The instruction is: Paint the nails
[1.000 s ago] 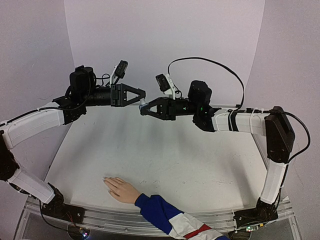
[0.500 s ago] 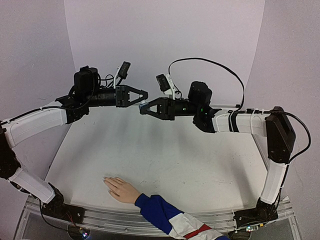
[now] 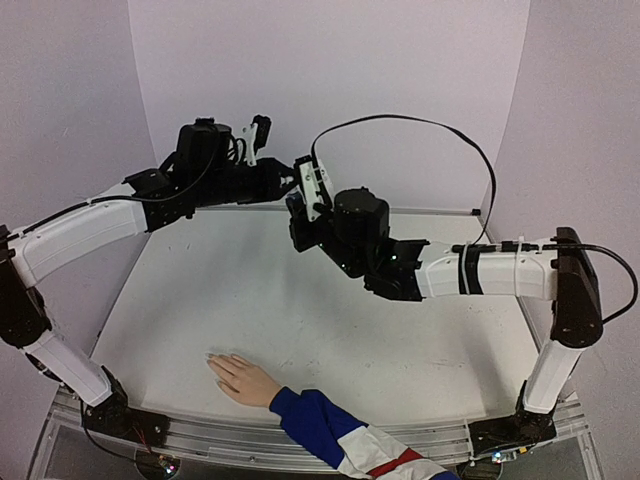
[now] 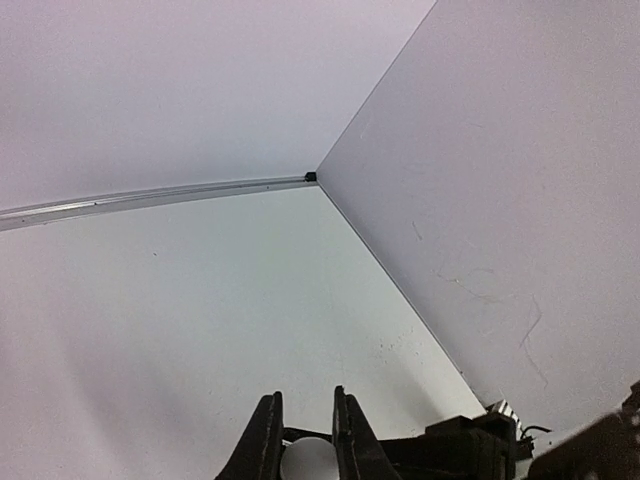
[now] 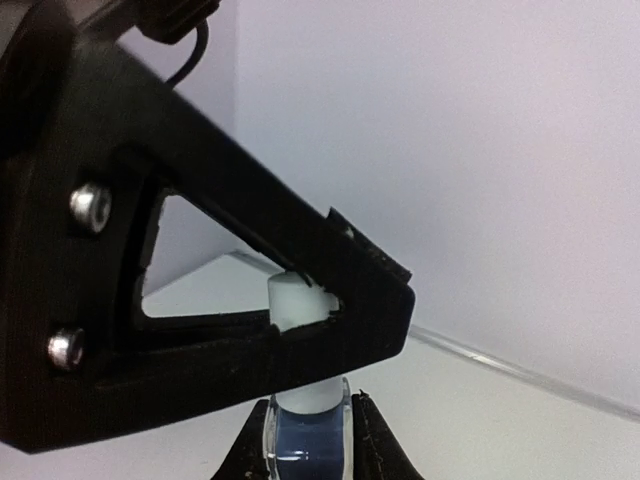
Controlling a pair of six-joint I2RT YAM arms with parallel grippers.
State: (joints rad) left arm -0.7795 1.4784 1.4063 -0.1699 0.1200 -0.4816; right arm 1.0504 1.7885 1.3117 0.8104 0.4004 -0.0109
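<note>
Obstacle 1: left gripper (image 4: 305, 445) and right gripper (image 5: 306, 440) clamp 1 bottle (image 5: 304, 425) above the far table (image 3: 350, 330) — both arms bar that airspace. Obstacle 2: hand (image 3: 243, 380) and sleeve (image 3: 335, 430) at the near edge. The mid-table surface between them lies open; walls (image 3: 400, 90) enclose 3 sides.

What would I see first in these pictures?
Two robot arms meet above the far side of the table, sharing a small blue bottle: the right arm's fingers pinch its body and the left arm's fingers pinch its white cap. At the near edge lies a pale hand in a blue, white and red sleeve.
</note>
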